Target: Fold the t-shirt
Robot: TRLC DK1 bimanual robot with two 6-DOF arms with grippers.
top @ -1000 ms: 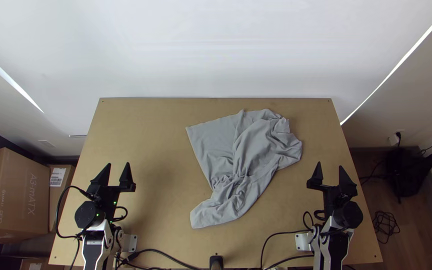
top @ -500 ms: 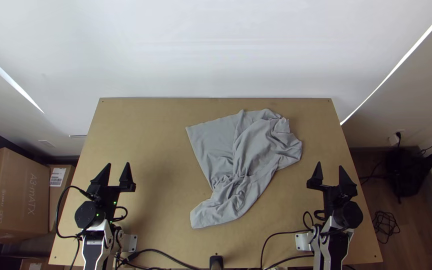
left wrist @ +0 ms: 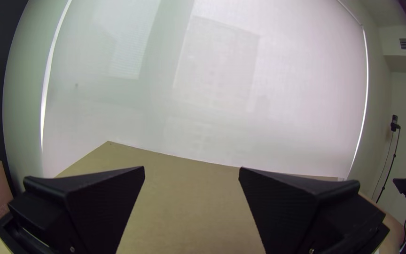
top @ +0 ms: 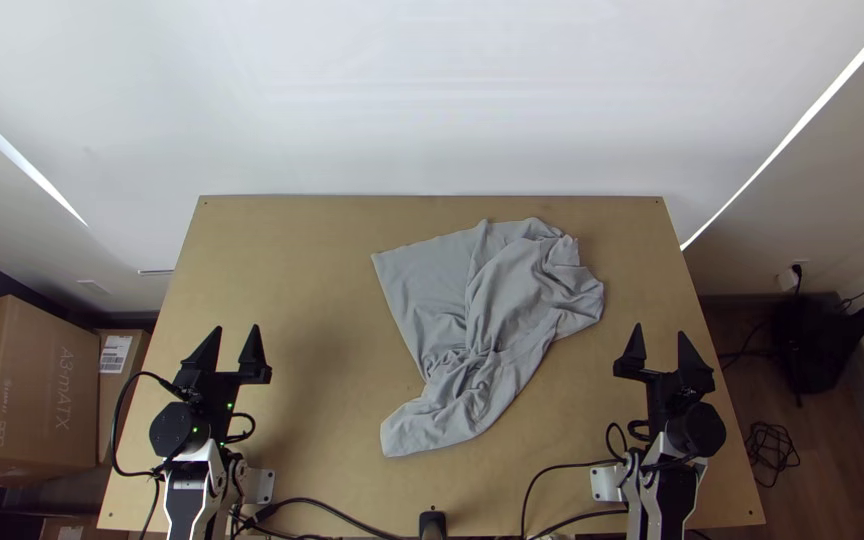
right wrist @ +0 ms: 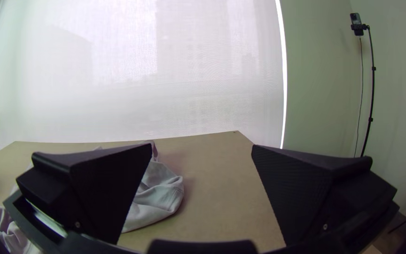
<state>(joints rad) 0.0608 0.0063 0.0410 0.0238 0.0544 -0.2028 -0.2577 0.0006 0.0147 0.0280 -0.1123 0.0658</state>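
In the top view a grey t-shirt (top: pixel 497 310) lies bunched and wrinkled right of the table's middle, its upper left part flatter and a narrow part trailing toward the near edge. My left gripper (top: pixel 236 338) is open at the table's left side, well apart from the cloth. On the right side my right gripper (top: pixel 660 340) stands open, a short way from the shirt and not touching it. The left wrist view has the left gripper (left wrist: pixel 191 171) with bare table between its fingers. In the right wrist view, part of the shirt (right wrist: pixel 158 193) shows behind one finger of the right gripper (right wrist: pixel 202 148).
The wooden table (top: pixel 282 240) has cables (top: pixel 327 505) along its near edge. Cardboard boxes (top: pixel 27 390) stand on the floor to the left. A black bag (top: pixel 812 345) lies on the floor to the right. A pale wall covering (top: pixel 432 100) rises behind the table.
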